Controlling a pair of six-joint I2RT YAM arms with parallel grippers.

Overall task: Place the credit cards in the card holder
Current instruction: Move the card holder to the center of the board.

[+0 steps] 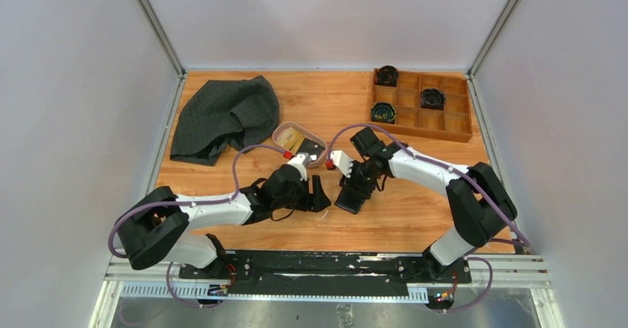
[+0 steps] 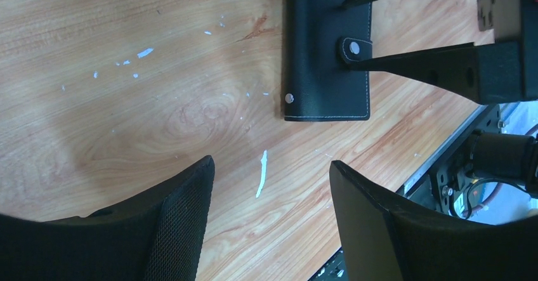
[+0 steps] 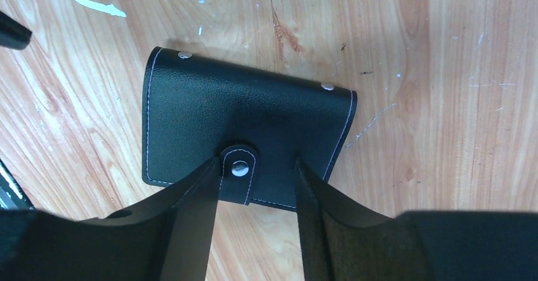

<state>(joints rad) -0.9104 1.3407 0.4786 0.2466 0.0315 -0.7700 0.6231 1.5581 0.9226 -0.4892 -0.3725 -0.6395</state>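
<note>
The card holder [image 1: 349, 199] is a closed black wallet with white stitching, lying flat on the wooden table; it also shows in the left wrist view [image 2: 320, 71] and the right wrist view [image 3: 241, 116]. My right gripper [image 3: 257, 163] is open just over its near edge, with its fingertips either side of the snap tab [image 3: 239, 168]. My left gripper [image 2: 271, 167] is open and empty over bare wood, just left of the holder. A gold card [image 1: 291, 137] and a black card [image 1: 312, 150] lie in the pinkish tray [image 1: 279, 130].
A dark grey cloth [image 1: 222, 117] lies at the back left. A wooden compartment box [image 1: 437, 121] with round black items stands at the back right. The table's front edge and the metal rail [image 2: 444, 167] are to the lower right of the holder in the left wrist view.
</note>
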